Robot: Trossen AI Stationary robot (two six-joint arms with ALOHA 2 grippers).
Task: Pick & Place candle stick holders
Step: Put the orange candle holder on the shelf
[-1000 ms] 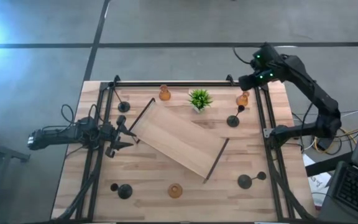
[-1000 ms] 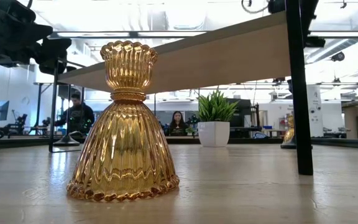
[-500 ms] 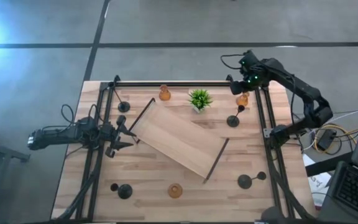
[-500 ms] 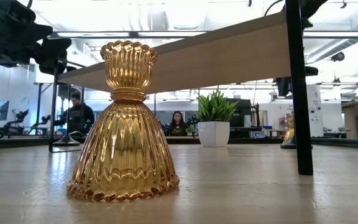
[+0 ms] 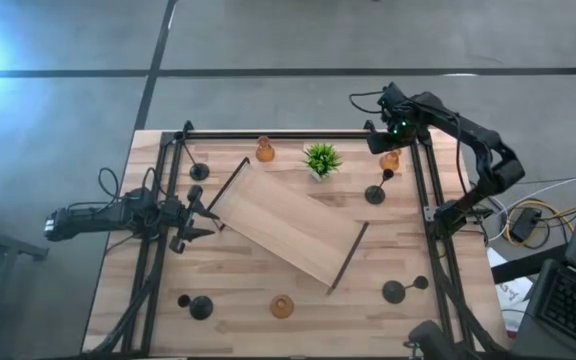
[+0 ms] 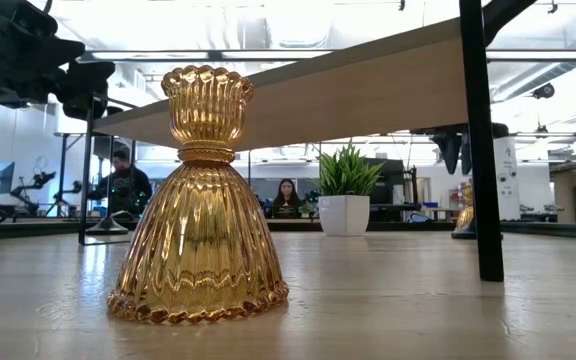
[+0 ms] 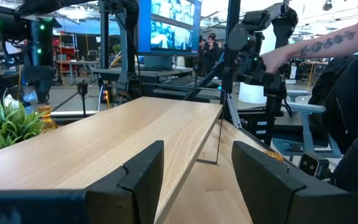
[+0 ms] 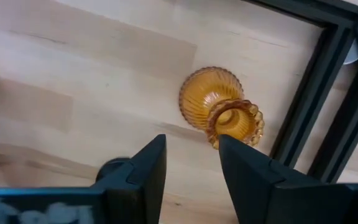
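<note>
We count three amber holders: upper centre [image 5: 265, 151], upper right [image 5: 391, 159], bottom centre [image 5: 282, 306]. We count four black holders: upper left [image 5: 197, 171], right [image 5: 375, 194], lower right [image 5: 394, 291], lower left [image 5: 200, 307].

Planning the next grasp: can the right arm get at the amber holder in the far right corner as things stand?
Probably yes. The right end effector hangs open just above that amber holder, nothing between them; the black frame rail beside it leaves little room.

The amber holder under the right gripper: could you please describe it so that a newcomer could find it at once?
Start at the green potted plant by the table's far edge and go toward the right arm's side. There the open right gripper hovers over an amber holder near the black frame corner. Its closest neighbour is a black holder; the other amber ones stand elsewhere.
</note>
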